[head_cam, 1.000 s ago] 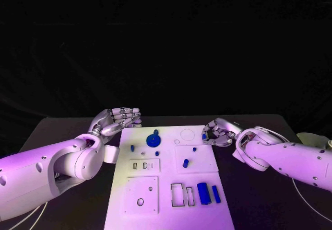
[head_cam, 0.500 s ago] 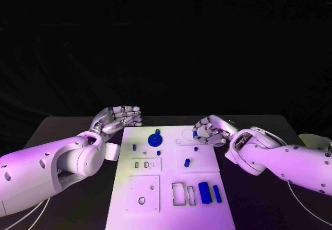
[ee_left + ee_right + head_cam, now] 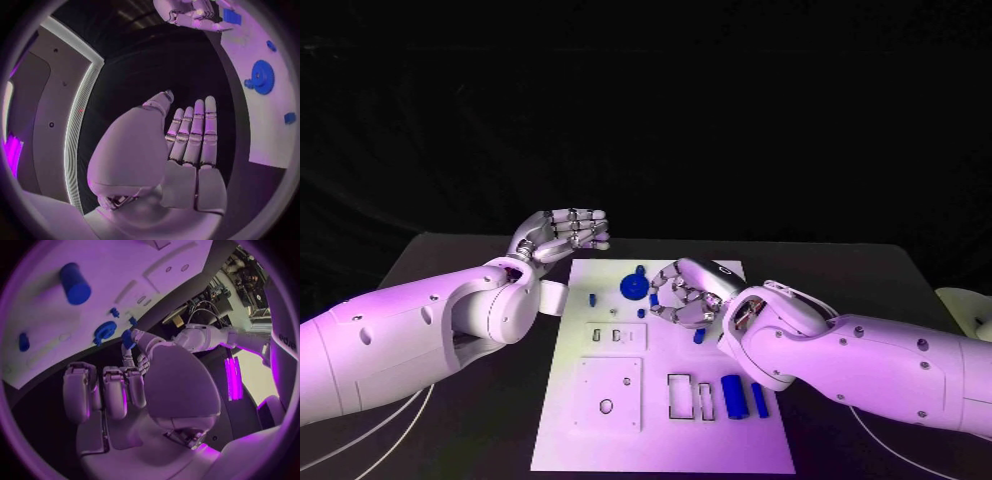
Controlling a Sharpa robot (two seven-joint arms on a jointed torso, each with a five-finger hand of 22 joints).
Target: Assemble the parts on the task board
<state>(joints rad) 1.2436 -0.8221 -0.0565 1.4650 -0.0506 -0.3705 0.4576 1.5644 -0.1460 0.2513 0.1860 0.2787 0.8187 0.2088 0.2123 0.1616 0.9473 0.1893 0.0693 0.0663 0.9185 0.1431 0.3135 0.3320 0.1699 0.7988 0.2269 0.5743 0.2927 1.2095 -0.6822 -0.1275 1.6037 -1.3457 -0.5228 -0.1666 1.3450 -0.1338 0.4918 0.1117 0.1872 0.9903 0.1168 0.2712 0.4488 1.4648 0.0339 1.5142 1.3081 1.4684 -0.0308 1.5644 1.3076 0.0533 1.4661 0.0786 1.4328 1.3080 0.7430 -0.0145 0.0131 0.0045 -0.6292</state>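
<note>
Right hand holding a part over the task board

The right hand (image 3: 682,292) is hovering over the middle of the task board (image 3: 661,430), pinching a small blue part (image 3: 127,338) at its fingers (image 3: 117,390), just beside the blue gear (image 3: 633,286). The left hand (image 3: 565,233) is hovering off the board's far left corner, its fingers (image 3: 194,130) lying together, straight, gripping nothing. Two blue blocks (image 3: 743,397) are lying near the board's right edge.

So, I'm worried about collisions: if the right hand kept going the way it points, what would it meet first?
Probably the blue gear on the white board; the right hand, pinching a small blue piece, sits just beside it. Height above the board is unclear.
</note>
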